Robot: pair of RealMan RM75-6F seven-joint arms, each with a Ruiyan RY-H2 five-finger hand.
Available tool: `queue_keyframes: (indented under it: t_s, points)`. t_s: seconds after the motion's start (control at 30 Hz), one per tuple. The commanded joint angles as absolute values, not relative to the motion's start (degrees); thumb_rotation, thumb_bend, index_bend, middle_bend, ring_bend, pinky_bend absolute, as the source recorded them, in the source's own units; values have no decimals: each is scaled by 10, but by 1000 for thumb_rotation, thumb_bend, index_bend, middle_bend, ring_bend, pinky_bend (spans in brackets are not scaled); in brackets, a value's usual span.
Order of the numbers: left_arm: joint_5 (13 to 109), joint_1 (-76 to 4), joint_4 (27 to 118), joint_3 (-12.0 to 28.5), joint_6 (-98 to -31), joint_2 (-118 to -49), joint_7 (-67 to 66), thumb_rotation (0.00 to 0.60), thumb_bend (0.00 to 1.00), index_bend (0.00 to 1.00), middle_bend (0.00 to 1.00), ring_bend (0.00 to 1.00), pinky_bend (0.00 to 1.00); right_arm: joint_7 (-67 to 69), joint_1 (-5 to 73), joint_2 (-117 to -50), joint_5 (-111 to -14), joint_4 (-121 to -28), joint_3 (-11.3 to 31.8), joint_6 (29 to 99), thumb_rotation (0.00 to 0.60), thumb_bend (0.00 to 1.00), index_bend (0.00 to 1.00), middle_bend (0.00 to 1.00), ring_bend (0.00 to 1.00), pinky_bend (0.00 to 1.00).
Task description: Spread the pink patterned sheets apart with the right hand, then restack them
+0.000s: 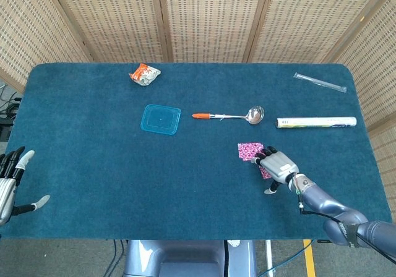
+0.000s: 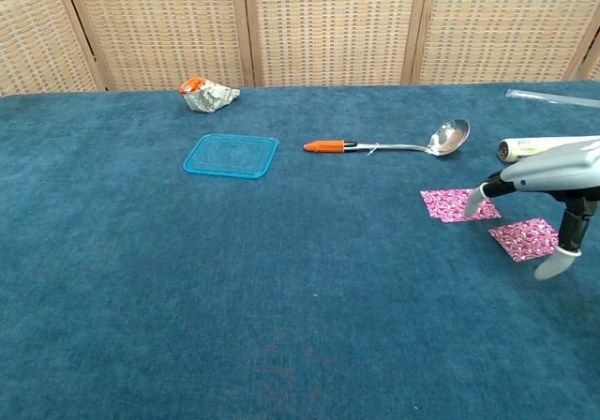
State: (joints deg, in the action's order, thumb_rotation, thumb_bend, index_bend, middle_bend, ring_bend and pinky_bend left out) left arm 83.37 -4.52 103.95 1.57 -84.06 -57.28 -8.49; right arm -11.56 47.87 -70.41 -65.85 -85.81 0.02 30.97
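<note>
The right hand (image 2: 548, 181) hovered low over the bench (image 1: 93, 159) toward its right front part, fingers extended and apart, holding nothing; in the chest view one fingertip reached the right edge of the far pink sheet (image 2: 453, 204) and the thumb hung down just beside the near pink sheet (image 2: 527, 238). The two sheets lay flat and apart, a strip of blue cloth between them, so the spreading looked done and the restacking not yet begun. The chief risk, as I judged it, was in dragging one thin sheet back over the other: on the napped cloth a fingertip pressing too lightly would slip off and leave the sheet behind, while pressing too hard could buckle or fold a corner instead of sliding it. A sideways push might also shove the far sheet ahead of the near one rather than letting it ride on top, and the stack would end skewed. Whether the fingertip truly touched the far sheet could not be told from either view. The left hand (image 1: 11, 184) was held raised and open, fingers spread, at the front left corner, well apart from the work. The ladle (image 1: 232, 115) and the paper roll (image 1: 315, 122) lay farther back, clear of any likely sweep.
</note>
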Motion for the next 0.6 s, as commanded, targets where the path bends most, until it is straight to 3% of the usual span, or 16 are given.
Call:
queue_keyframes:
  t_s: [0.03,0.6]
  points:
    - [833,-44,1038,16,-841,-572,-82,472,0,69,0,0,0,-120,485,-712,-652,-851,1,305,503,0,155,131,0,0]
    - [831,-40,1023,15,-841,-575,-66,470,0,68,0,0,0,-149,501,-729,-609,-825,-13,306,509,0,155,131,0,0]
